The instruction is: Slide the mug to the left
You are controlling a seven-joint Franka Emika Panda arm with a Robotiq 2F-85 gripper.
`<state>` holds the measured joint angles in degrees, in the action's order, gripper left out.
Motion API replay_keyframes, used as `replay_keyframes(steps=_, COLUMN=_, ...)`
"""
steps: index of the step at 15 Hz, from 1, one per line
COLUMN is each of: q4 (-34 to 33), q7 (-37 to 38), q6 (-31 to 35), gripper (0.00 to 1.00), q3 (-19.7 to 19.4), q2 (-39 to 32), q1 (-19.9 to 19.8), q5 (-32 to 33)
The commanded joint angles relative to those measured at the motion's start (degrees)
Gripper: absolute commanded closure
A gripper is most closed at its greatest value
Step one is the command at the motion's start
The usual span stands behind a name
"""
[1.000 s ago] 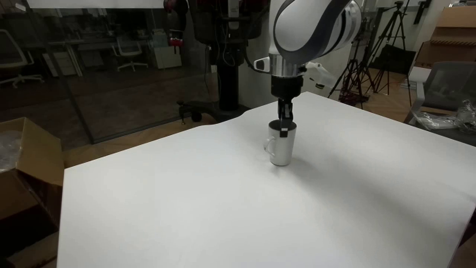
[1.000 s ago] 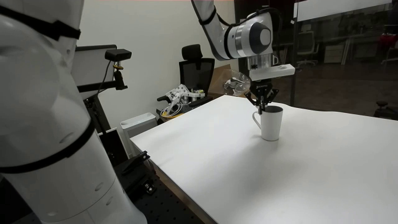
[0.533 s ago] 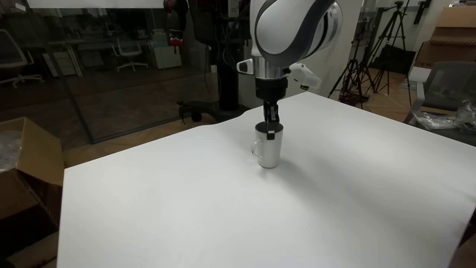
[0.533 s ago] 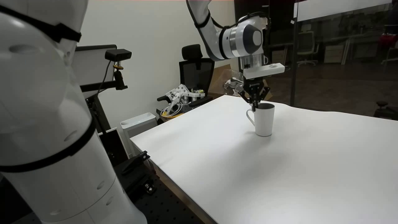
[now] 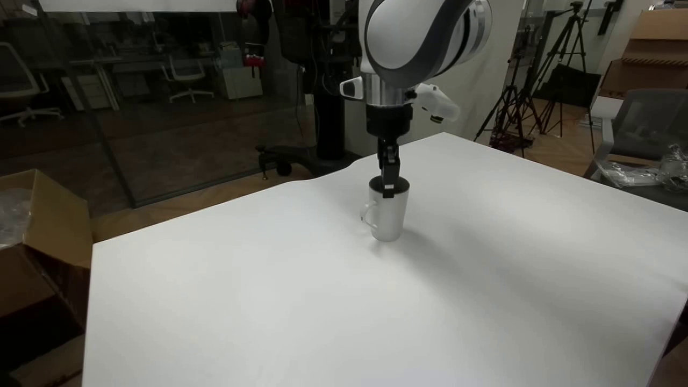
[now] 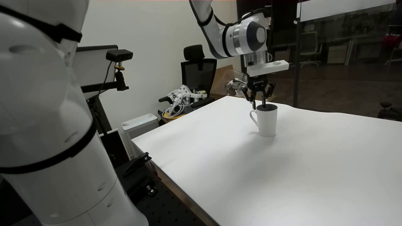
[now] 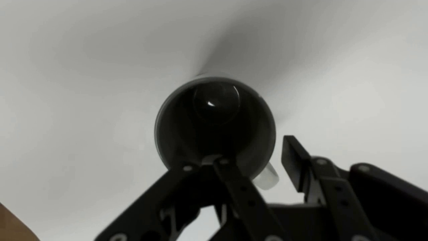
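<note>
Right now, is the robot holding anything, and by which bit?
Nothing is held: the fingers stand apart, straddling the rim of the white mug.

In an exterior view I have open tabletop (image 5: pixel 231 290) to the left, right and near side of the mug (image 5: pixel 389 219); its wall stands between my gripper's (image 6: pixel 258 106) parted fingers (image 7: pixel 295 160), its handle (image 7: pixel 266 178) just beside the outer one.

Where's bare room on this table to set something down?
Bare table lies between the mug and the open cardboard box, and between the mug and the grey chair. It's crowded at the mug, where the open gripper hangs.
</note>
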<state>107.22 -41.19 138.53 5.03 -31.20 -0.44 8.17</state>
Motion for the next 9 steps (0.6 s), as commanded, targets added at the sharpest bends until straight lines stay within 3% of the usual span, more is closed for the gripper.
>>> replay_keyframes(steps=1, q4=1.91, q7=3.83, q6=-0.12, gripper=0.27, q3=-0.54, q2=3.68, q1=0.65, q5=1.59)
replay_keyframes(steps=5, q4=4.51, q7=3.67, q6=-2.13, gripper=0.01, q3=0.35, q2=8.64, q1=-0.04, q5=0.36)
replay_keyframes(steps=9, q4=6.22, q7=0.89, q6=-6.39, gripper=0.00, q3=1.31, q2=13.56, q1=-0.71, q5=-1.50)
